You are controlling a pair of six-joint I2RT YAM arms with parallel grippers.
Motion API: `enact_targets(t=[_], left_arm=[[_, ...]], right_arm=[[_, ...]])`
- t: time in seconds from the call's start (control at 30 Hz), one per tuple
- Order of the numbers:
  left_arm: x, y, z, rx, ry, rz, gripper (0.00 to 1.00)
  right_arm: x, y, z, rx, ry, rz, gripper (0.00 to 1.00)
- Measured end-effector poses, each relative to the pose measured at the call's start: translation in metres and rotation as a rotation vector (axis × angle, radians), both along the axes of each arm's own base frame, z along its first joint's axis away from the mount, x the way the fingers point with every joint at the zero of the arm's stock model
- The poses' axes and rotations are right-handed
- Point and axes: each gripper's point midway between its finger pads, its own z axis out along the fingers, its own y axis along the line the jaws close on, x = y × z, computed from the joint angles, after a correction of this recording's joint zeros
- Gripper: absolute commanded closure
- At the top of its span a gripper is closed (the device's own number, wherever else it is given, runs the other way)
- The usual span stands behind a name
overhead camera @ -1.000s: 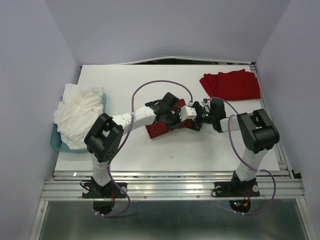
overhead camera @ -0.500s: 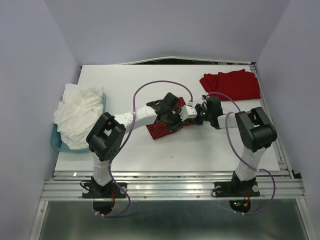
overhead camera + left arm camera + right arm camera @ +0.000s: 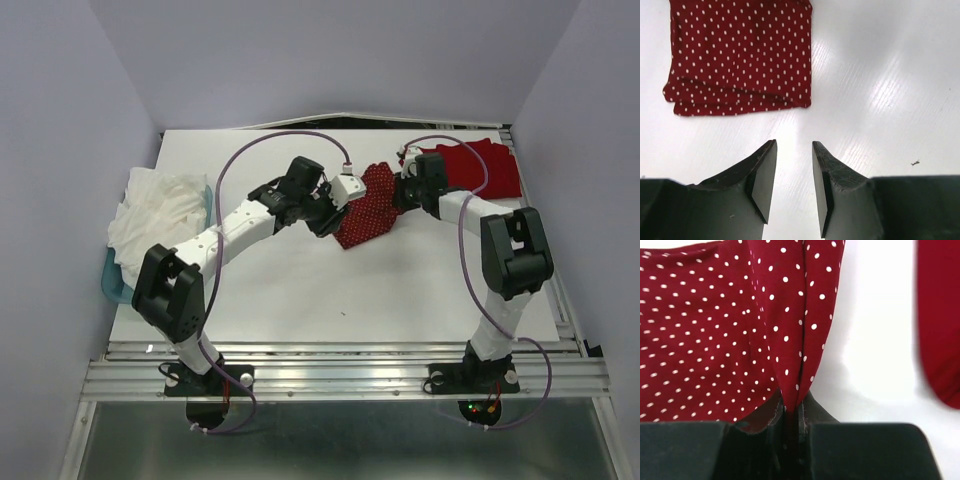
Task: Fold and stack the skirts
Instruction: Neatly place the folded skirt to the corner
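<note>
Farther back than before, polka-dot skirt (image 3: 365, 206) clamped by right end effector (image 3: 402, 191); left end effector (image 3: 794, 146) parted, empty.

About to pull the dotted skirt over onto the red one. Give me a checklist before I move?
1. Grip: right gripper shut on dotted skirt: ok, cloth is pinched between its fingers.
2. Release: left gripper free of the cloth: ok, it is open and empty, and the skirt lies ahead of it.
3. Fold: dotted skirt folded: ok, layered edges show in the left wrist view.
4. Target: red skirt lying flat at the far right: ok.
5. Stack: skirts together: not ok, bare table shows between them.
</note>
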Motion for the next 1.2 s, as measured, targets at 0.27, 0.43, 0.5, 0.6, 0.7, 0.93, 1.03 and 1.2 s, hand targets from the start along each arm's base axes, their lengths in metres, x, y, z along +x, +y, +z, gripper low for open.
enact_targets(t=[0.27, 0.43, 0.5, 0.6, 0.7, 0.93, 1.03, 1.2], left_arm=[[-0.011, 0.009, -0.019, 0.028, 0.056, 0.014, 0.53], [-0.014, 0.011, -0.023, 0.033, 0.067, 0.018, 0.53], [-0.014, 0.011, -0.023, 0.033, 0.066, 0.018, 0.53], [-0.015, 0.012, -0.023, 0.034, 0.066, 0.018, 0.53], [-0.015, 0.012, -0.020, 0.030, 0.061, 0.019, 0.53], [-0.016, 0.015, -0.022, 0.033, 0.066, 0.024, 0.52], [-0.016, 0.016, -0.022, 0.035, 0.066, 0.024, 0.52], [-0.016, 0.017, -0.023, 0.039, 0.068, 0.021, 0.52]], right_arm=[[0.049, -0.050, 0.007, -0.236, -0.098, 0.029, 0.99], [0.072, -0.072, 0.033, -0.287, -0.169, 0.009, 0.99], [0.079, -0.081, 0.043, -0.301, -0.193, -0.006, 0.99], [0.090, -0.097, 0.058, -0.311, -0.223, -0.044, 0.99], [0.097, -0.119, 0.068, -0.316, -0.242, -0.091, 0.99], [0.108, -0.168, 0.079, -0.310, -0.248, -0.190, 0.99], [0.112, -0.186, 0.087, -0.291, -0.250, -0.233, 0.99], [0.120, -0.202, 0.108, -0.246, -0.274, -0.280, 0.99]])
